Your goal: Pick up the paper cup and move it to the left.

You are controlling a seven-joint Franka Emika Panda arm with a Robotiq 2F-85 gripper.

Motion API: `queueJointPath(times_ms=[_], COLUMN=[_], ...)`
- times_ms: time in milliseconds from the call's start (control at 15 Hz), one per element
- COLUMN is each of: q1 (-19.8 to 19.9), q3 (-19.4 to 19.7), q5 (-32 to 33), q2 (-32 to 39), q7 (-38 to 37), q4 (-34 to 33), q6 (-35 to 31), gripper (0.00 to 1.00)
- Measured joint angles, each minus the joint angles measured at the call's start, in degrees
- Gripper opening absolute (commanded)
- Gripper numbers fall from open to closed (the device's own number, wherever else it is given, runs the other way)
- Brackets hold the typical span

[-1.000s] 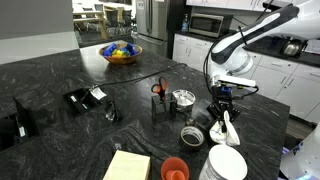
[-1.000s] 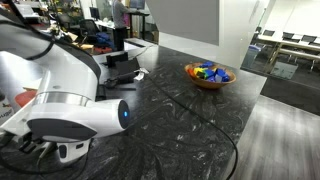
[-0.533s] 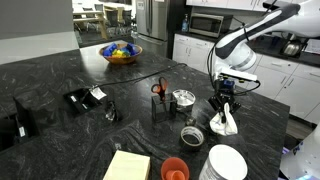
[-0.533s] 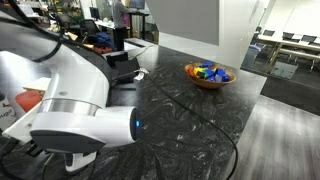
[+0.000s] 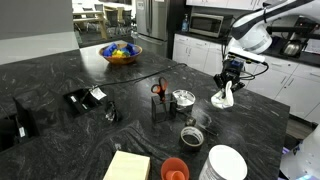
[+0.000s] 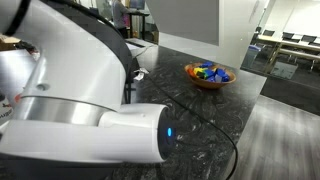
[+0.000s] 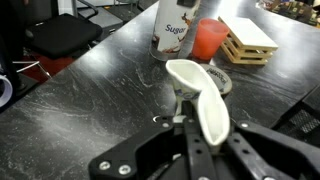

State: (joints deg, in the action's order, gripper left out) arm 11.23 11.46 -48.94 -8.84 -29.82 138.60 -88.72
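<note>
My gripper (image 5: 229,82) is shut on the small white paper cup (image 5: 222,98) and holds it in the air above the dark marble counter (image 5: 60,75), near the counter's far right edge. In the wrist view the cup (image 7: 195,85) is squashed flat between my fingers (image 7: 197,128), with its rim pointing away from the camera. In an exterior view the arm's body (image 6: 90,130) fills most of the picture and hides the cup.
An orange-red cup (image 5: 174,168) (image 7: 208,38) and a large white sugar container (image 5: 226,163) (image 7: 172,25) stand at the counter's near edge, next to a small stack of pale wooden slats (image 5: 127,166). A round silver tin and a roll of tape lie near the arm. A bowl of colourful packets stands far off.
My gripper has risen from the counter with the paper cup in it and moved up in the exterior view. The cup hangs clear of the surface now.
</note>
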Motion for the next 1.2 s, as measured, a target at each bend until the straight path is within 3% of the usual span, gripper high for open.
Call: queueJointPath(times_ms=[200, 667, 1200], q1=[1.76, 2.08, 1.19], q3=[0.71, 0.38, 0.29], q5=[-0.72, -6.99, -20.64], q2=[0.05, 0.12, 0.36], q7=[-0.53, -4.00, -0.70], q4=[-0.16, 2.30, 8.02], q6=[-3.71, -25.64, -27.27], gripper=[0.01, 0.01, 0.01])
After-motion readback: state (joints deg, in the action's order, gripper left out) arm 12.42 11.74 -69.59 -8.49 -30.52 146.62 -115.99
